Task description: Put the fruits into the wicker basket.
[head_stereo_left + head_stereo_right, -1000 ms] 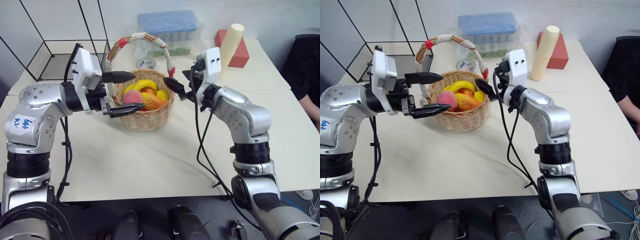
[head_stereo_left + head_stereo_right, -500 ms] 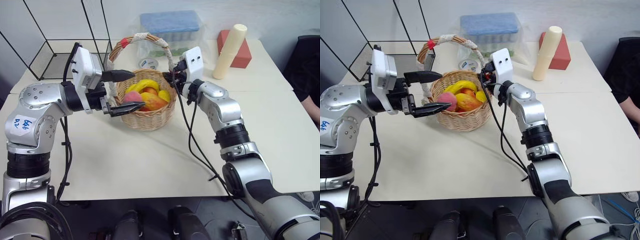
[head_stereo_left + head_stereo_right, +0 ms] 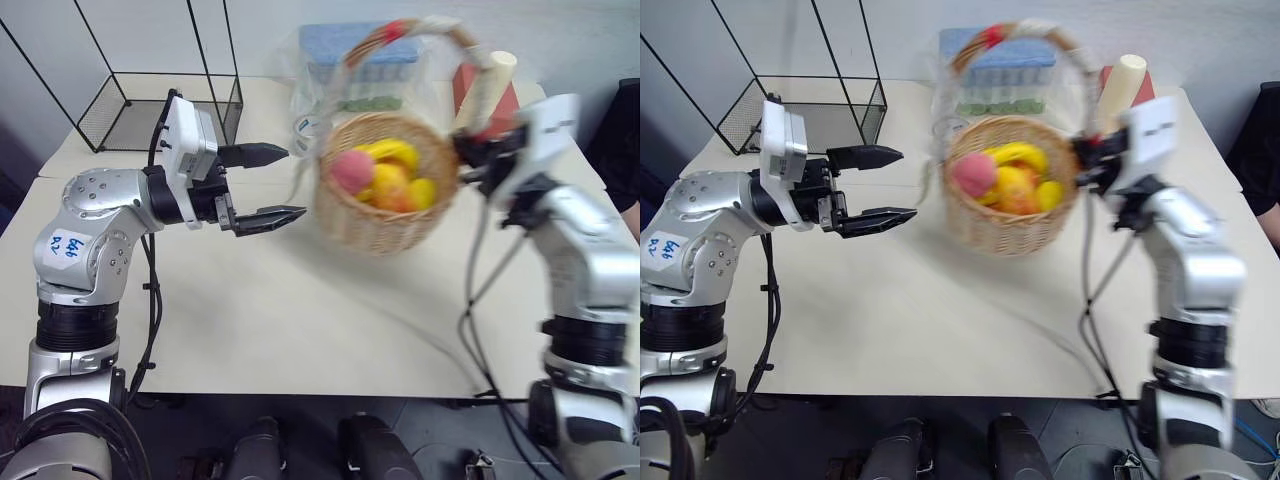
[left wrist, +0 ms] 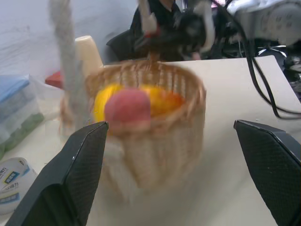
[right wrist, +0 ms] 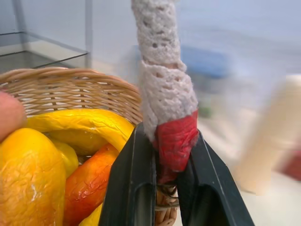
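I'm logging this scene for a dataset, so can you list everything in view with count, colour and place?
wicker basket: one, tan, handle base clamped by the right gripper, table's right half
fruits: several, pink, yellow and orange, inside the basket
wire-frame box: one, black, far left of table
plastic container: one, clear with blue lid, behind the basket
cylinder: one, cream, far right
block: one, red, behind the cylinder
table: one, cream
left gripper: black fingers, open, left of the basket
right gripper: black fingers, shut on the handle
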Controlling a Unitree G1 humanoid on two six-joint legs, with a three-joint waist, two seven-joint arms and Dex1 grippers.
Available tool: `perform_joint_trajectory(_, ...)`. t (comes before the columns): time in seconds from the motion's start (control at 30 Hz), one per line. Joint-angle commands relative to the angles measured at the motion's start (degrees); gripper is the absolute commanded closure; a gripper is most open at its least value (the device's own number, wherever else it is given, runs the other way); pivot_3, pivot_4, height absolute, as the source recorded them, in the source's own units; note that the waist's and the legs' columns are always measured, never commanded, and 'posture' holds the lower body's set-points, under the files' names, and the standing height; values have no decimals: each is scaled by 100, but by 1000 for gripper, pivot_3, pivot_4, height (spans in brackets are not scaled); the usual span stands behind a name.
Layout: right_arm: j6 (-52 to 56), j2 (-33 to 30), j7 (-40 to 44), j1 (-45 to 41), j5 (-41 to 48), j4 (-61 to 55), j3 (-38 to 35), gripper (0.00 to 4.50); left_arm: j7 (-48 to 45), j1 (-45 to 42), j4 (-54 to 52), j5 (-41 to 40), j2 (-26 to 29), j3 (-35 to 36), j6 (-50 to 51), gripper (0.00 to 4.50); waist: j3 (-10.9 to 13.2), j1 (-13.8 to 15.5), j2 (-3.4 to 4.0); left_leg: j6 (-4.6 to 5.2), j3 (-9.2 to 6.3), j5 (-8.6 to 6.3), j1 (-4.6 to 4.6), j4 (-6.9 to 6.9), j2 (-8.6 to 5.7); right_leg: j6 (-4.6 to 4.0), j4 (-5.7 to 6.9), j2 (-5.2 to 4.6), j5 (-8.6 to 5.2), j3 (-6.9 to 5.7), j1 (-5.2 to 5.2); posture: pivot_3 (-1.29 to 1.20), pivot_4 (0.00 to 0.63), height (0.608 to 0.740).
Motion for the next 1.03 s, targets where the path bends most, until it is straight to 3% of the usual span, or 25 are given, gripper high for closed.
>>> perform_joint_trajectory(0.03, 189, -415, 60, 431, 315, -356, -906, 4278, -105, -163, 48, -56, -84, -8, -149, 0, 0, -4, 0, 0, 2, 0, 2, 0, 1, 0, 0, 2, 0, 2, 2, 0, 150, 740)
perform_joint_trajectory(0.13, 51, -522, -35, 1060, 240, -209, -1452, 4278, -212, -249, 201, -15, -207, -113, -216, 0, 0, -35, 1, -2, 12, 1, 14, -2, 3, 0, 4, 11, 0, 15, 4, 0, 150, 740)
perform_joint_trajectory(0.23, -352, -404, -13, 1598, 112, -186, -1509, 4278, -297, -342, 330, 11, -276, -170, -272, 0, -1, -70, 2, -6, 20, 5, 22, -8, 3, 0, 7, 16, 0, 23, 6, 0, 150, 740)
perform_joint_trajectory(0.5, -549, -470, 271, 2624, 510, -361, -2318, 1599, -468, -410, 475, -13, -282, -209, -264, 0, 0, -40, 4, -6, 28, 5, 45, -11, 2, 0, 6, 17, 0, 30, 25, 0, 150, 740)
perform_joint_trajectory(0.63, 230, -1057, 1213, 3493, 1430, -507, -3299, 198, -514, -388, 504, -19, -275, -202, -246, 0, 0, 57, 5, -3, 29, 3, 54, -11, -1, 1, -4, 14, 0, 30, 38, 0, 150, 740)
perform_joint_trajectory(0.67, 391, -1234, 1608, 3808, 1645, -558, -3555, 49, -525, -381, 516, -14, -273, -202, -254, 0, 1, 73, 6, -2, 29, 2, 68, -13, 0, 1, -9, 15, 0, 30, 53, 0, 150, 740)
perform_joint_trajectory(0.9, 1563, -2243, 3232, 5263, 2529, -93, -5423, 49, -615, -375, 630, 6, -257, -210, -288, 0, 4, 61, -3, 1, 17, -2, 145, -56, 3, 5, -90, 23, 1, 25, 158, 0, 150, 740)
perform_joint_trajectory(1.03, 1663, -2292, 3314, 5405, 2599, -143, -5502, 49, -640, -321, 605, 14, -250, -235, -291, 0, 3, 42, -2, 0, 16, -4, 202, -97, 5, 5, -144, 25, 2, 24, 220, 0, 150, 740)
